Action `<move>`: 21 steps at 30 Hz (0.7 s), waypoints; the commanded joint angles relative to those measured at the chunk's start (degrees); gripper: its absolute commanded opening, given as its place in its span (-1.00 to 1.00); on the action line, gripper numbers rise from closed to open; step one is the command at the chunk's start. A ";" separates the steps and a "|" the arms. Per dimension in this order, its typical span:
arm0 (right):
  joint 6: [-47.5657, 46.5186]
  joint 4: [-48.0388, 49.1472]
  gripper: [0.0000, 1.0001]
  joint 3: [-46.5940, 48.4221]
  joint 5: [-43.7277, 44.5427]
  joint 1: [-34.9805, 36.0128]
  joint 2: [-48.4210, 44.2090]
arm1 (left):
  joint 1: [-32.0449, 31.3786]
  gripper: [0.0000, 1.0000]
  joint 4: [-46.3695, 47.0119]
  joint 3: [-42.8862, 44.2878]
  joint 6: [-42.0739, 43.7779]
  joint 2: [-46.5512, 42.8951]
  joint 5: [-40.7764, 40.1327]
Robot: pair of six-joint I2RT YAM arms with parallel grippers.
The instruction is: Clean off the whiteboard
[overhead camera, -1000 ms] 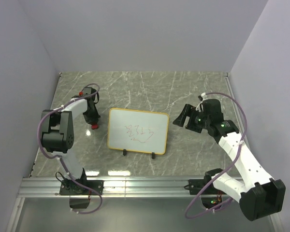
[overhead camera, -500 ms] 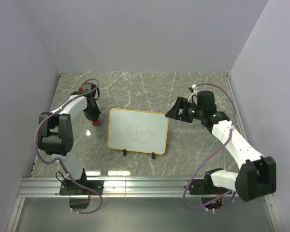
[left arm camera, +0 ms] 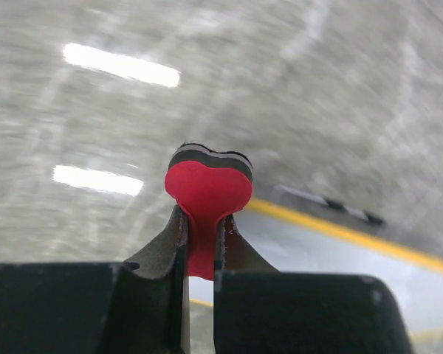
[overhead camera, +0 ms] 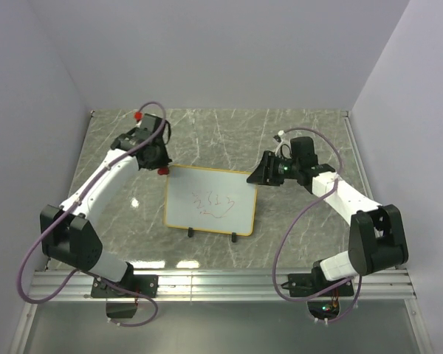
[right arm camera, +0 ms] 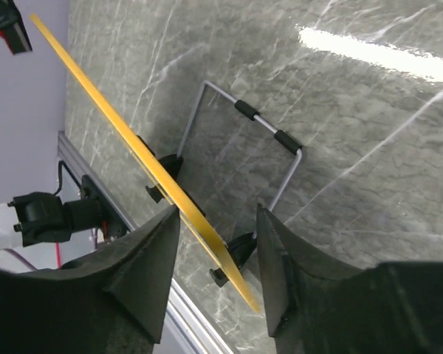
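The whiteboard (overhead camera: 210, 200), white with a yellow frame and red scribbles in its middle, stands tilted on two black feet at the table's centre. My left gripper (overhead camera: 160, 162) hovers at its far left corner, shut on the red-and-black eraser (overhead camera: 163, 170). In the left wrist view the eraser (left arm camera: 208, 188) is pinched between the fingers, above the whiteboard's yellow frame (left arm camera: 340, 233). My right gripper (overhead camera: 257, 178) is at the far right corner. In the right wrist view the whiteboard's edge (right arm camera: 133, 141) runs between the jaws of the right gripper (right arm camera: 218, 221), which are open, one on each side.
A wire stand (right arm camera: 244, 144) props the whiteboard from behind on the grey marble table (overhead camera: 310, 133). An aluminium rail (overhead camera: 229, 284) runs along the near edge. Purple walls close in the left, back and right sides.
The left arm carried the eraser from the table left of the whiteboard up to its far left corner. The right gripper moved left onto the far right corner and its jaws narrowed.
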 commanded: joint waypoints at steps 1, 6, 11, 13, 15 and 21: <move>-0.96 3.71 0.01 1.89 -2.90 0.68 -0.35 | -4.63 -0.99 -2.76 2.18 -3.07 -1.60 -1.56; -1.04 4.50 -0.23 -0.22 -2.46 1.38 -1.22 | -11.12 -0.99 0.48 0.25 -3.51 -2.22 0.38; -1.74 3.98 -0.45 -2.50 -0.45 2.52 -3.24 | -19.55 -0.99 1.10 2.17 -4.92 1.20 -0.76; -2.71 3.02 -0.57 -2.68 0.34 2.96 -3.68 | -22.99 -0.99 1.45 3.66 -5.27 3.05 -1.37; -3.33 1.87 -0.70 -2.77 1.49 3.58 -4.12 | -25.02 -0.99 1.46 4.55 -6.15 4.89 -1.73; -5.17 -0.42 -0.98 -3.47 4.65 5.16 -5.35 | -31.17 -0.99 3.39 4.82 -8.96 7.71 -3.13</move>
